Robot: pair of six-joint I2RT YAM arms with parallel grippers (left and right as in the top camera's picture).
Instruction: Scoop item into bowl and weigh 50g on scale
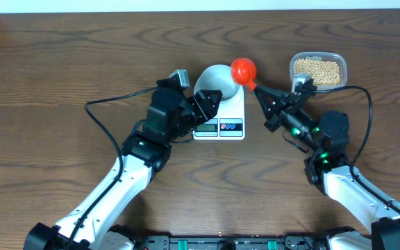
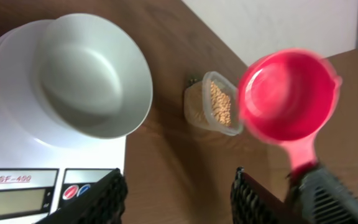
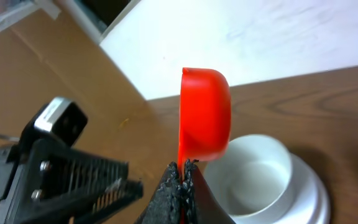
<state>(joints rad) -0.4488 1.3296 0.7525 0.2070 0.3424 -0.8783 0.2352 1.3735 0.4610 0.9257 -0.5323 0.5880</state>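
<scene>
The pale bowl (image 1: pixel 217 81) sits on the white scale (image 1: pixel 221 119) and looks empty; it also shows in the left wrist view (image 2: pixel 89 74) and right wrist view (image 3: pixel 253 180). The tan beans (image 1: pixel 317 69) lie in a clear tub (image 1: pixel 318 57) at the back right, also in the left wrist view (image 2: pixel 221 111). My right gripper (image 1: pixel 261 92) is shut on the handle of a red scoop (image 1: pixel 243 69), held beside the bowl's right rim; the scoop (image 3: pixel 205 112) is tipped on its side and looks empty (image 2: pixel 288 93). My left gripper (image 1: pixel 203 104) is open and empty at the scale's front left.
The scale's grey display and round buttons (image 2: pixel 76 190) face the front. Black cables run over the dark wooden table (image 1: pixel 82 62) beside both arms.
</scene>
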